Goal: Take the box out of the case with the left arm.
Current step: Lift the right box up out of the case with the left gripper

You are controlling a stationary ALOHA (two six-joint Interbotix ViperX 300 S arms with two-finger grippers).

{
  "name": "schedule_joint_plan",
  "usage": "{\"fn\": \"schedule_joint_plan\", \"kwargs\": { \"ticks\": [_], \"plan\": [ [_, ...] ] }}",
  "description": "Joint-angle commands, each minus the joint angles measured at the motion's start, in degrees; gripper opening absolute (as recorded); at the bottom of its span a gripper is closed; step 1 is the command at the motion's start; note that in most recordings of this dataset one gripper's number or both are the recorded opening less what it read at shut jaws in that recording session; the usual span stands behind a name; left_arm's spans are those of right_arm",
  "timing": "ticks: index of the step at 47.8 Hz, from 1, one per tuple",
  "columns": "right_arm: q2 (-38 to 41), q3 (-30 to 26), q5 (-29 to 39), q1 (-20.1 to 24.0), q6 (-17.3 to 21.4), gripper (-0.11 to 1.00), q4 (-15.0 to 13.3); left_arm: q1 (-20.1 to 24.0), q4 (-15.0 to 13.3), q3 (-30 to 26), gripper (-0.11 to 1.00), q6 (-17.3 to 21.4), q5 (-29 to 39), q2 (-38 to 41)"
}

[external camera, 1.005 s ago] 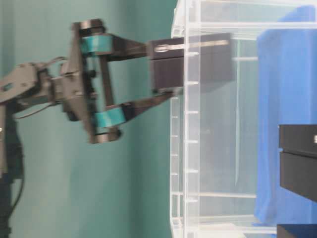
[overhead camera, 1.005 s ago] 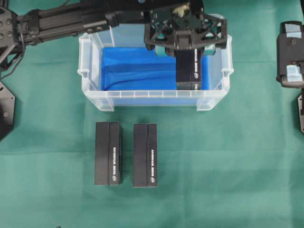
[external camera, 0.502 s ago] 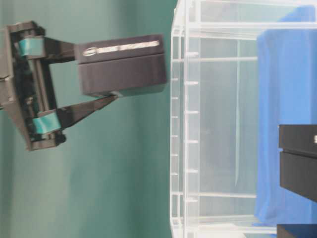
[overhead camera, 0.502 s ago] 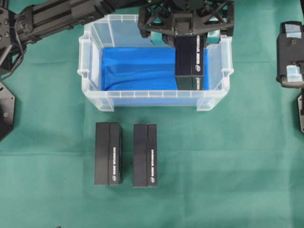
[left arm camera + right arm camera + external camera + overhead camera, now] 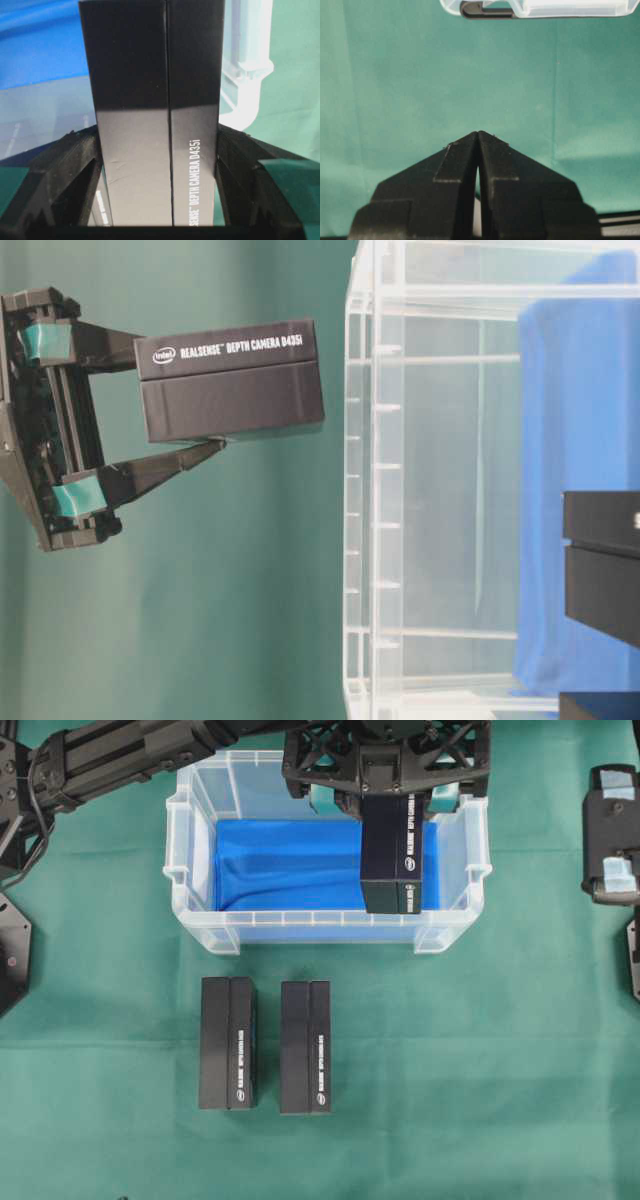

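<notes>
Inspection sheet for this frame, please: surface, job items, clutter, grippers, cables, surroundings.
Surface: green cloth, lightly creased.
Job's things: held box is lifted clear above the rim of the case in the table-level view; blue sheet lines the bottom.
Clutter: two black boxes lie side by side in front of the case.
Grippers: left gripper shut on the box; right gripper shut, holding nothing, over the cloth.
Cables: black cables run along the left arm.
Surroundings: nothing seen beyond the cloth.
</notes>
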Motion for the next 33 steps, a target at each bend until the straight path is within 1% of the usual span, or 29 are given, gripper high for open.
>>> {"fn": "schedule_joint_plan", "kwargs": {
  "ticks": [1, 33],
  "plan": [
    [0.00, -0.62, -0.26, 0.00, 0.09, 0.03, -0.09, -0.26, 0.18, -1.49, 0.60, -0.09, -0.18, -2.46],
    [-0.09, -0.62, -0.09, 0.00, 0.18, 0.03, -0.09, -0.35, 0.44, -1.58, 0.60, -0.53, -0.26, -2.46]
  ]
}}
